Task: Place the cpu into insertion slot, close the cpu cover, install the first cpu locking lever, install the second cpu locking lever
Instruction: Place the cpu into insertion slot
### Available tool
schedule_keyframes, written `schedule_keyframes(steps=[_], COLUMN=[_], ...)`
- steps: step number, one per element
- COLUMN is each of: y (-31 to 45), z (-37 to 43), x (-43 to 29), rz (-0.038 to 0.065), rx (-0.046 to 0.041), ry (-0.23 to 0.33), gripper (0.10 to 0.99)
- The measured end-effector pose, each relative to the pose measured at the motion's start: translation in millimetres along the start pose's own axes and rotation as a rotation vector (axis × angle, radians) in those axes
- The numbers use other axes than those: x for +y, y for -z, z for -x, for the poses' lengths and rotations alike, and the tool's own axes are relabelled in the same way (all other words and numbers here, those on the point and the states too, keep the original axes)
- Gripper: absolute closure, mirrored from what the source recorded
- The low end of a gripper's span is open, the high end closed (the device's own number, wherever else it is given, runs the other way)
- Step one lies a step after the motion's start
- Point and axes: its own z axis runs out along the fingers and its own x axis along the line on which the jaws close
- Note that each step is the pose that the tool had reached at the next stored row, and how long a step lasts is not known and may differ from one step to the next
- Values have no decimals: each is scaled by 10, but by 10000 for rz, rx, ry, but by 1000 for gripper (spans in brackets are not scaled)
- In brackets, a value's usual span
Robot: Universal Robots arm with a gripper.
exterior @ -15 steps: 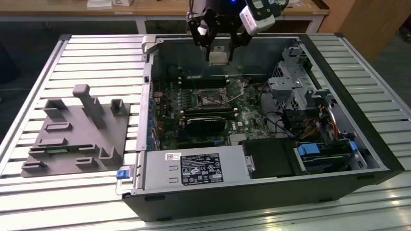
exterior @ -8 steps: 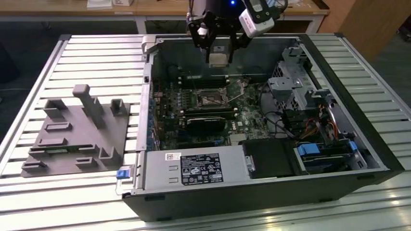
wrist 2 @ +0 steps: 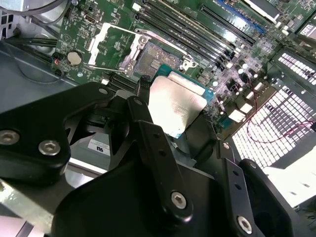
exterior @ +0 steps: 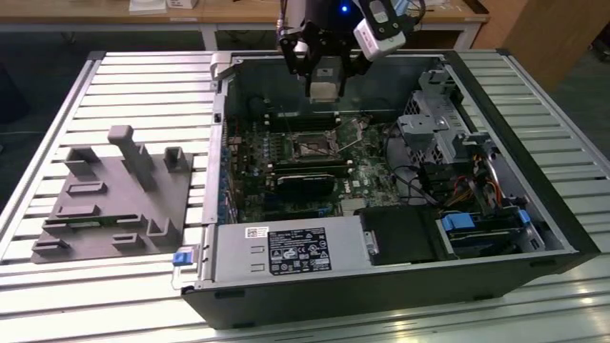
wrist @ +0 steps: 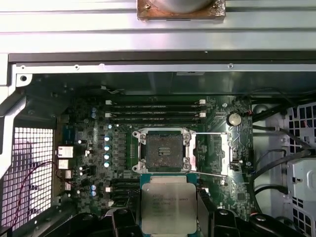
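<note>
gripper [exterior: 324,89] top centre of exterior view, fingers pinched on cpu [wrist: 168,207] edges, above open slot [wrist: 162,153]. Best kept level, squared to slot, no tilt.

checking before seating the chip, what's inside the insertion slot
Only its bare dark contact field: the insertion slot is empty. The cpu, held in the gripper, hides the board right beside it in the first wrist view.

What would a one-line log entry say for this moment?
gripper: shut on the cpu | position: held above, not yet in the insertion slot | slot: bare | the cpu cover: open
</note>
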Motion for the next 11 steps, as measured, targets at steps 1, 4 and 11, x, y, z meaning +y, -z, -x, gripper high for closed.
schedule_keyframes(steps=[1,4,11], y=[-8,-34,-95], z=[0,1,2], x=[-1,-3,-8], rz=[0,0,0], rx=[0,-1,0], ry=[0,0,0], gripper=[545,545,545])
